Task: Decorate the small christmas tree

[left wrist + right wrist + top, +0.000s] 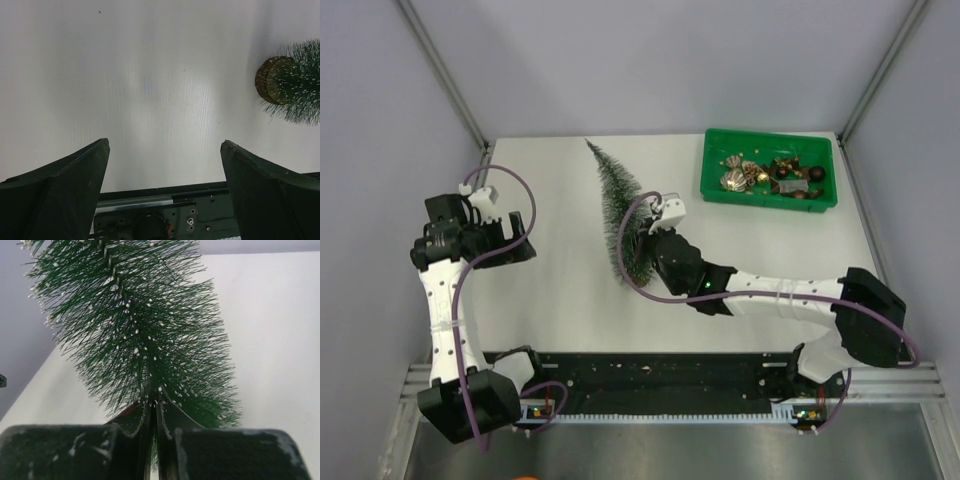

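The right end effector (152, 415) is pinched shut on the small christmas tree (618, 205), its jaws buried in the bristles well above the round wooden base (267, 80). The tree sits near the middle of the worktop (550, 300), upright but tilted a little. Its tip points upward and the underside of the base faces the worktop. I cannot tell whether the base touches the surface. The left end effector (165, 144) hangs well off to the left with its jaws spread wide and nothing between them, only bare worktop below. The green tray (710, 168) sits at the far right, apart from the tree, with the ornaments (760, 178) heaped inside it. I see none on the branches, only white-flecked bristles. To my eye the decorating proper has not begun: every ornament has yet to be fetched and hung.
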You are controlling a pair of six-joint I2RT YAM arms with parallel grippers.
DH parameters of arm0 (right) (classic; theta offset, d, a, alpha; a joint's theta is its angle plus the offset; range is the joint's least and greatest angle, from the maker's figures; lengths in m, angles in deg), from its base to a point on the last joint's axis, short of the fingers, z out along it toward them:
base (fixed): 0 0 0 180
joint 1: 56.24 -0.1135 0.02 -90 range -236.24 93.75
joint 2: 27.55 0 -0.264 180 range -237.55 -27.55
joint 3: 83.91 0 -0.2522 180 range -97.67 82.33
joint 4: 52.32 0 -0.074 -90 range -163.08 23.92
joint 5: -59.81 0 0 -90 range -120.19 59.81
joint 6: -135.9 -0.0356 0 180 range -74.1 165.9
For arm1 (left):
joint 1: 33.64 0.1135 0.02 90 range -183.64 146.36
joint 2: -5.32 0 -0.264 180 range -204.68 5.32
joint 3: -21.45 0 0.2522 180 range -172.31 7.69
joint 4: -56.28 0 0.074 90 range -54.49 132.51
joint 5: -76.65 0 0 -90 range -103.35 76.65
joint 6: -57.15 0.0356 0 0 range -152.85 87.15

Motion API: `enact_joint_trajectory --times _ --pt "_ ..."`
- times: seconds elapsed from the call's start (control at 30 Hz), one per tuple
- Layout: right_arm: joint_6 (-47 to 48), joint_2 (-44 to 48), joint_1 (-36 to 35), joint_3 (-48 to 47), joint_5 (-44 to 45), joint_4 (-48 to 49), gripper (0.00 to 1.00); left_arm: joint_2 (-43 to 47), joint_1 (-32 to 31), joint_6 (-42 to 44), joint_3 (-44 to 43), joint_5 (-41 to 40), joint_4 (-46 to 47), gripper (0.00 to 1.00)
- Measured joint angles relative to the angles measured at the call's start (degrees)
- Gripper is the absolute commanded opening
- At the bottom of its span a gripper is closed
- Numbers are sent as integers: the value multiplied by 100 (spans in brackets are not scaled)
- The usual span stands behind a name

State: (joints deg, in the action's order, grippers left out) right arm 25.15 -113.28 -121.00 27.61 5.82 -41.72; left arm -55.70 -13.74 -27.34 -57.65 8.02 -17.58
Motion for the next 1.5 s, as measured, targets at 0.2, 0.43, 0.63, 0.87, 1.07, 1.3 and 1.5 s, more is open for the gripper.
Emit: enact_joint_trajectory --times 0.2,0.43,0.63,0.87,1.07,1.3,1.5 --pt "-654 297 -37 391 9 -310 44 39 0 2 13 22 -2 99" --pt "-846 476 -39 627 -162 -809 60 55 2 22 22 28 0 99" --pt "-785 992 -39 625 -186 -1167 75 55 2 24 24 24 0 99" --pt "-575 1676 63 588 -122 -1681 81 52 2 33 24 20 2 99" --pt "-649 1895 1884 426 -560 -2190 81 52 0 44 22 7 4 99" --pt "-883 776 3679 -514 -632 -3154 81 52 2 70 24 -33 2 99" --pt "-992 -199 4360 -868 -562 -3554 80 55 2 125 24 -81 0 99"
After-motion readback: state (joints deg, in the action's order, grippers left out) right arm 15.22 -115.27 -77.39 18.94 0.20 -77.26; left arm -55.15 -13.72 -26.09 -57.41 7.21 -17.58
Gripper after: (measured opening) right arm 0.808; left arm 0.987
